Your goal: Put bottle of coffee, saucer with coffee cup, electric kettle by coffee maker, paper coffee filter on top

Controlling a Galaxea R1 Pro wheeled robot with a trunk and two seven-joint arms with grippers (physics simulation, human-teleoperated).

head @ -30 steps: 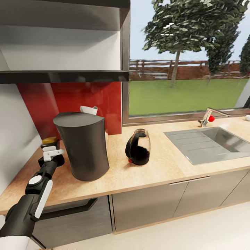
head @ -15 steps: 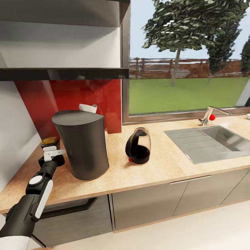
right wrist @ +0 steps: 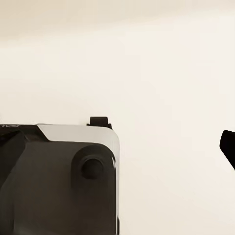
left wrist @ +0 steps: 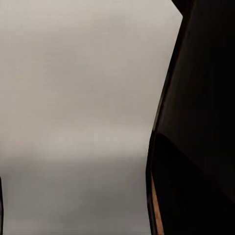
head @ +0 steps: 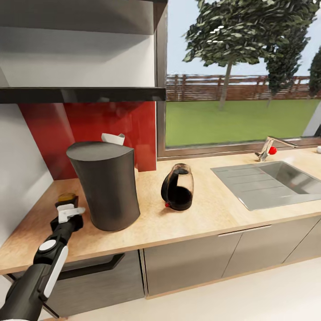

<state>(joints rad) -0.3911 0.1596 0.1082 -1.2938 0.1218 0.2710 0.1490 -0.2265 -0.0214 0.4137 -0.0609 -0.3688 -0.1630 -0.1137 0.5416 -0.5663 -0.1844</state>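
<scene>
paper filter (head: 113, 138) half hidden behind coffee maker (head: 106, 187)

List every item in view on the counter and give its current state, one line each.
Coffee maker: upright on the countertop, near the red backsplash.
Electric kettle: upright on the countertop, right of the coffee maker, apart from it.
Bottle of coffee: left of the coffee maker, held in the left gripper.
Faucet: no water running.
Sink: nothing in it.
</scene>
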